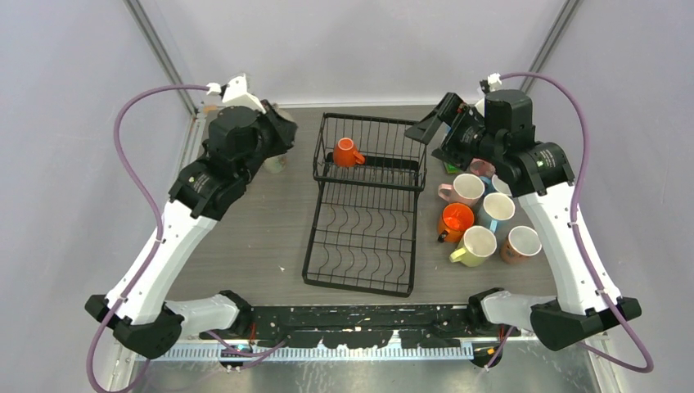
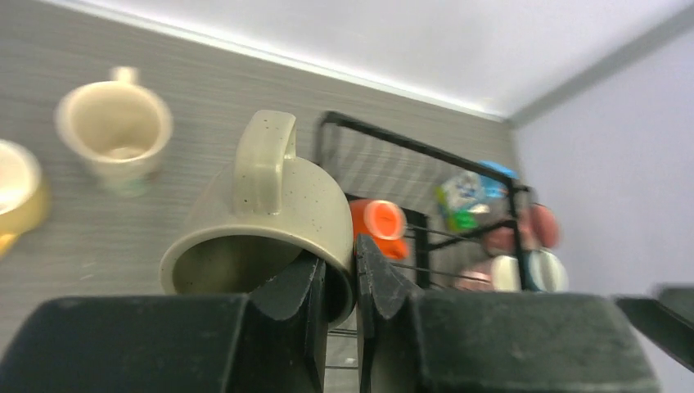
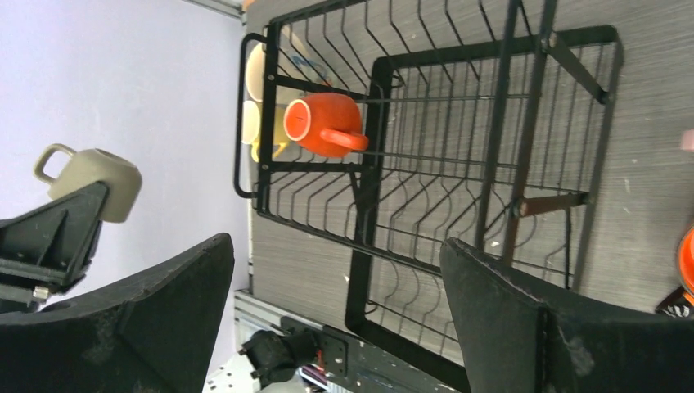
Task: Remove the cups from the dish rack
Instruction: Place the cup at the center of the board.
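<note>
Where the top camera looks down, your dish rack (image 1: 364, 246) sits mid-table (image 1: 270, 237), basket end far from the arm bases, wavy tray toward them. One orange cup (image 1: 348, 152) sits upside down in the basket. Just right of the rack, unloaded cups stand grouped on the table: pink cup (image 1: 465, 190), second orange cup (image 1: 455, 221), light blue cup (image 1: 496, 211), yellow cup (image 1: 475, 246), tan cup (image 1: 521, 243). Your right gripper (image 1: 438, 123) hovers at the basket's far right corner. Your left wrist hangs over the table left of the basket; its fingers are hidden from this angle.

Left wrist view: your left gripper (image 2: 340, 291) is clenched on the rim of a grey-beige mug (image 2: 262, 205), one finger inside the mouth, the other against the outer wall. The mug is tipped, its handle uppermost in frame. A cream mug (image 2: 114, 135) stands upright on the table, with a yellow mug (image 2: 15, 192) near it at the frame edge. Beyond are the rack, the orange cup and a blurred toy-block figure (image 2: 470, 188).

Right wrist view: your right gripper (image 3: 335, 262) is spread wide with nothing between the fingers, looking down on the rack. The orange cup rests in the basket section. At frame left the grey-beige mug hangs lifted in the other gripper.
</note>
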Controlling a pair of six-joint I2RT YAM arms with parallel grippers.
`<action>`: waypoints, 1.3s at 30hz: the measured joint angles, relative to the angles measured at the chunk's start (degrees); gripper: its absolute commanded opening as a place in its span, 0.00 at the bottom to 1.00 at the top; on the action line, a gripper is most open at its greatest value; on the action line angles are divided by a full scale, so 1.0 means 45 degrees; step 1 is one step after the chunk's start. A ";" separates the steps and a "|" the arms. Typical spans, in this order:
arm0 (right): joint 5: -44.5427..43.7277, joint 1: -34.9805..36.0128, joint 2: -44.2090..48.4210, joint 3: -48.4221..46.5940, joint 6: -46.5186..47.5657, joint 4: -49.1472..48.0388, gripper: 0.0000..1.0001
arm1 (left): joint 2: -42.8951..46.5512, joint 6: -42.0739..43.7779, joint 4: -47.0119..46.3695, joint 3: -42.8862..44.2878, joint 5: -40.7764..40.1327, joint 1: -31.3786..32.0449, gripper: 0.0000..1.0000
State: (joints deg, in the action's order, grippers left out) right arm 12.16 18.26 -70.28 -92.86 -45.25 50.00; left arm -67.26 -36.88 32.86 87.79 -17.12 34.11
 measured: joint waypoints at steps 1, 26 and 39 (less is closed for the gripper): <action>-0.0117 0.0000 0.0078 0.0063 0.0146 0.0117 1.00 | 0.0010 0.0083 0.0350 0.0044 -0.0432 -0.0092 0.00; -0.0335 0.0000 0.2268 0.1642 0.1729 0.1681 1.00 | -0.5314 -0.0389 0.2963 0.0053 -0.0593 -0.6824 0.00; -0.0287 0.0000 0.2288 0.1885 0.2035 0.1865 1.00 | -0.7572 -0.1151 0.2370 0.0330 0.0199 -0.7480 0.00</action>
State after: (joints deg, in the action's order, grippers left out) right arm 10.87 18.26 -59.99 -84.38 -36.10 58.39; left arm -101.34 -42.06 43.53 89.27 -16.23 0.45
